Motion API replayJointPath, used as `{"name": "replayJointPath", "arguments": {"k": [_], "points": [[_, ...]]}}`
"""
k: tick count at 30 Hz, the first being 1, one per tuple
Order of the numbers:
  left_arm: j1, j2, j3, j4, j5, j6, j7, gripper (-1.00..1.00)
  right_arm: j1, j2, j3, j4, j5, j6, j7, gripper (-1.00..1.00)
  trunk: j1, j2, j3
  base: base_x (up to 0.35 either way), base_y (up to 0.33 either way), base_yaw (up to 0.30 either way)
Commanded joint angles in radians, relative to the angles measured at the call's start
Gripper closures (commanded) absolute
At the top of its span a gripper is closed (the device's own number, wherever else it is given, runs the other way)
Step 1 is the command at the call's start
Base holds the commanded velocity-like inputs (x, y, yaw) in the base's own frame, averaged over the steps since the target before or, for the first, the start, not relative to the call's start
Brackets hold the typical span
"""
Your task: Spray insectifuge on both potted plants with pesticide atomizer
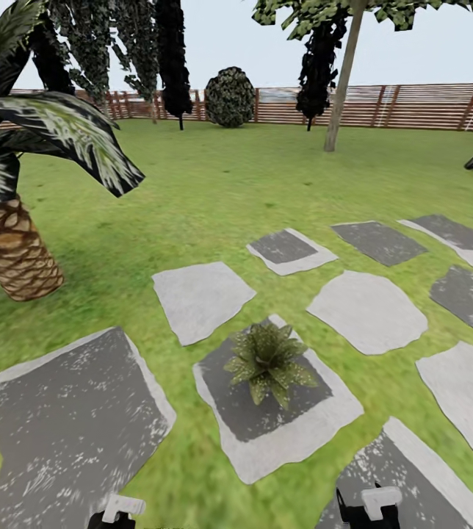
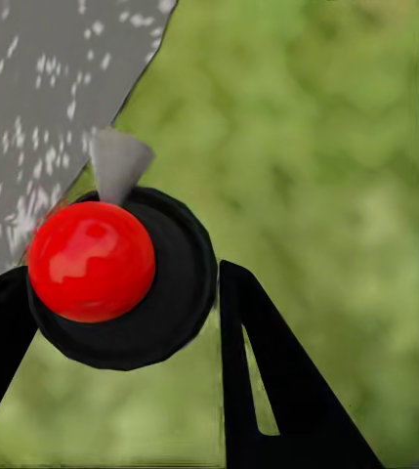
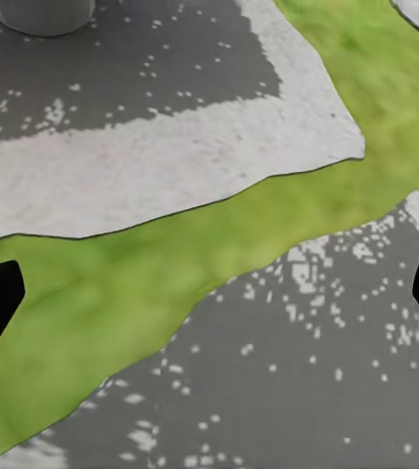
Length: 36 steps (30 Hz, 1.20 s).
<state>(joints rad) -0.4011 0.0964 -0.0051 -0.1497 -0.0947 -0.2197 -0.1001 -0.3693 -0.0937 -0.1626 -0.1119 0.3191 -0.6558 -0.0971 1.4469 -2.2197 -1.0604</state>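
Between the dark fingers of the left pincer (image 2: 121, 322), in the left wrist view, something round is sitting: a black disc with a glossy red ball and a small grey cone. This is probably the pesticide atomizer (image 2: 121, 274) seen end-on, though at this range I cannot be certain. The fingers are flanking it, seemingly pinching it. The right pincer (image 3: 209, 303) is hanging spread wide over grass (image 3: 121, 293) and a speckled stepping stone (image 3: 297, 391), holding nothing.

In the head view, one potted plant (image 1: 268, 361) is standing ahead on a grey stone (image 1: 266, 433), its speckled leaves radiating low; the rim of its grey pot (image 3: 41, 14) is peeking into the right wrist view. A scaly palm trunk (image 1: 12, 250) is rising at left, with a slatted fence (image 1: 383, 104) beyond.

The sprayer is likely light, hard plastic and rather slippery, so gripping the handle loop looks safest.
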Motion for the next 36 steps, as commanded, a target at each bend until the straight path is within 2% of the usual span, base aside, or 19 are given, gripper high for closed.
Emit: {"name": "replayJointPath", "arguments": {"k": [1,29,36], "points": [[-0.001,0.0,0.0,0.001,-0.01,-0.004,0.0,1.0,0.0,0.0,-0.005,0.001,0.011,-0.002,-0.006,-1.0,0.0,0.0,0.0,0.0,-0.273,0.278],[0.001,0.0,0.0,0.001,-0.01,-0.004,0.0,1.0,0.0,0.0,-0.005,0.001,0.011,-0.002,-0.006,-1.0,0.0,0.0,0.017,0.0,-0.273,0.278],[0.001,0.0,0.0,0.001,-0.01,-0.004,0.0,1.0,0.0,0.0,-0.005,0.001,0.011,-0.002,-0.006,-1.0,0.0,0.0,0.021,-0.162,-0.191,0.278]]}}
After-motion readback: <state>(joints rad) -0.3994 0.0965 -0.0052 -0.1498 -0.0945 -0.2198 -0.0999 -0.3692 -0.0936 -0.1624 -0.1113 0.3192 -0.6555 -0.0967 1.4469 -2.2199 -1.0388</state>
